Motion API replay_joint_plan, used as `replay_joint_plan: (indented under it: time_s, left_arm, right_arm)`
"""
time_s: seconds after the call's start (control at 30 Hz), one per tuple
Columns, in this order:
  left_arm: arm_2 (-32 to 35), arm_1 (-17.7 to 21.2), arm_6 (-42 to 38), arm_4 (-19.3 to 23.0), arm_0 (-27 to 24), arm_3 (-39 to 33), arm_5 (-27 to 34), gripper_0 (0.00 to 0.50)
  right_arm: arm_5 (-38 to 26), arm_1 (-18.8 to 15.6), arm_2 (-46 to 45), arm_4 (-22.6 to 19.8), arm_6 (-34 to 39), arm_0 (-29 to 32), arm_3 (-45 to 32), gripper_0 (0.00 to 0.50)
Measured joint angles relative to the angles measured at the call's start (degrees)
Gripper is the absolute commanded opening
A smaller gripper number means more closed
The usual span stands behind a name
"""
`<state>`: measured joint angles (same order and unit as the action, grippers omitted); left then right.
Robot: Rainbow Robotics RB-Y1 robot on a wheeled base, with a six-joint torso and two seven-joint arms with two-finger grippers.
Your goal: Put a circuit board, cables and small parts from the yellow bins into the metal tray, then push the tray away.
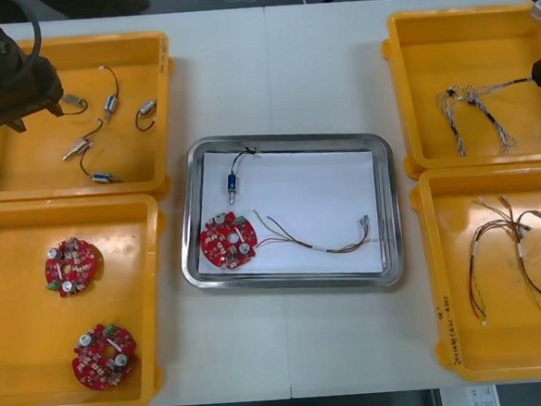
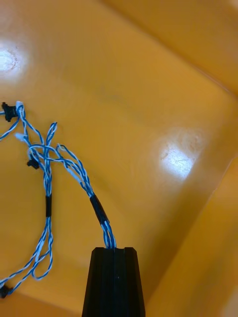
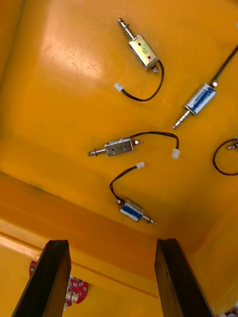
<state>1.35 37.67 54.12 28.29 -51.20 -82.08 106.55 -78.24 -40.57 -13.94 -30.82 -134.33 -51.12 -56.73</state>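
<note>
Right wrist view: right end effector [image 2: 114, 250] is pinching the blue-and-white cable [image 2: 97, 208], likely needing a lift toward the metal tray [image 1: 285, 142]; left end effector [image 3: 111, 245] is hovering spread over the upper-left yellow bin [image 1: 134, 45].

Metal tray [image 1: 388, 204], partly loaded.

White inside and lying flat between the bins, it holds a round red circuit board [image 1: 228, 238] at its near-left corner, a small metal part [image 1: 234, 182] with a black lead just beyond the board, and a red and yellow cable [image 1: 315, 242] stretched out to the board's right. The far-left bin [image 1: 139, 47] holds several small metal parts [image 1: 106, 108] scattered flat. The near-left bin [image 1: 16, 277] holds two more boards [image 1: 72, 266], lying apart. The far-right bin [image 1: 428, 62] holds twisted blue and white cables [image 1: 473, 105], one end pinched between the closed fingers of the right gripper [image 2: 114, 250]. The near-right bin [image 1: 452, 274] holds loose red and yellow cables [image 1: 510, 242].
</note>
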Motion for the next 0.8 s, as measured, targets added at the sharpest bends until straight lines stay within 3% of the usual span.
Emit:
replay_joint_plan:
  time_s: [0.3, 0.67, 0.8]
  left_arm:
    - [0.13, 0.0, 0.0, -0.13, -0.32, 7.26, -7.02, 0.5]
    - [0.07, -0.02, 0.0, -0.12, -4.56, 18.51, -15.35, 0.5]
    - [-0.5, -0.04, 0.0, -0.18, -6.04, 22.28, -19.01, 0.5]
  right_arm:
    - [-13.23, 0.0, -0.51, 1.27, 1.09, 0.07, -9.34, 0.0]
    - [-29.68, 0.93, -2.44, 1.29, 2.87, 0.21, -23.2, 0.0]
    - [-31.33, 2.26, -3.15, 1.41, 2.97, 0.3, -28.62, 0.0]
